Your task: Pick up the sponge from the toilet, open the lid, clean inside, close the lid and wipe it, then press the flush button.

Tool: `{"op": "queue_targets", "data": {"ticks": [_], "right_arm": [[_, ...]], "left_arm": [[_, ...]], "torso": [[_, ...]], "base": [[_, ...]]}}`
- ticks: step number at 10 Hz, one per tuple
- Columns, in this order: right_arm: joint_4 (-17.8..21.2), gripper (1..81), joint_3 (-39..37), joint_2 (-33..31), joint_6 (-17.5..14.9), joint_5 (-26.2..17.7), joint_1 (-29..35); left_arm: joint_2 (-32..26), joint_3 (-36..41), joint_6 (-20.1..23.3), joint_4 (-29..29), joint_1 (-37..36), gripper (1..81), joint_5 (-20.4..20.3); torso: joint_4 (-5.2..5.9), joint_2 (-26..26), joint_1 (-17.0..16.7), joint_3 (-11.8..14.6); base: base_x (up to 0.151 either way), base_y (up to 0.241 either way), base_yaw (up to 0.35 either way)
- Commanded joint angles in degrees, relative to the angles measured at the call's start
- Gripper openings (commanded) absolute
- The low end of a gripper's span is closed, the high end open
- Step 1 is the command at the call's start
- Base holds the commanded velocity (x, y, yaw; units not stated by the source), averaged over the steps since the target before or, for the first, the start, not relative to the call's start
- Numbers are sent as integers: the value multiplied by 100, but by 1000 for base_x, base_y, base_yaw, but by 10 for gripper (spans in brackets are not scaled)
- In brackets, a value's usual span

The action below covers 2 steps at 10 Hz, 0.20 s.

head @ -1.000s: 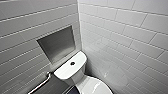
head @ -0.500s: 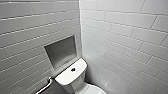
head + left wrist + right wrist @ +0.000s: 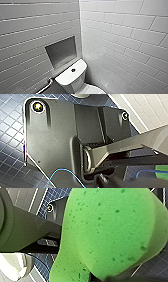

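White-tiled corner, toilet (image 3: pixel 72 78) at 6 o'clock; right hand (image 3: pixel 110 278) seems clamped on sponge (image 3: pixel 110 235), which looks light, soft and squashy, so grip mid-body; left hand's state: cannot tell.

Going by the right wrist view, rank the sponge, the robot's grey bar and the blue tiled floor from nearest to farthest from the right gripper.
1. the sponge: right up front, overlapping the other two.
2. the robot's grey bar: beside the sponge, its end hidden behind it.
3. the blue tiled floor: below, showing past both.
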Motion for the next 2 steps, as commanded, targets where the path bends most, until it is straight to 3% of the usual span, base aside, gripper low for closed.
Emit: {"op": "queue_targets", "data": {"ticks": [1,2], "right_arm": [[-44,10,-184,84,-34,-404,15],[-44,10,-307,172,-34,-413,15]], "left_arm": [[1076,-1496,-42,32,120,10,152],[1295,-1812,-42,32,120,10,160]], "torso": [[0,0,0,0],[0,0,0,0]], "base": [[0,0,0],[0,0,0]]}}
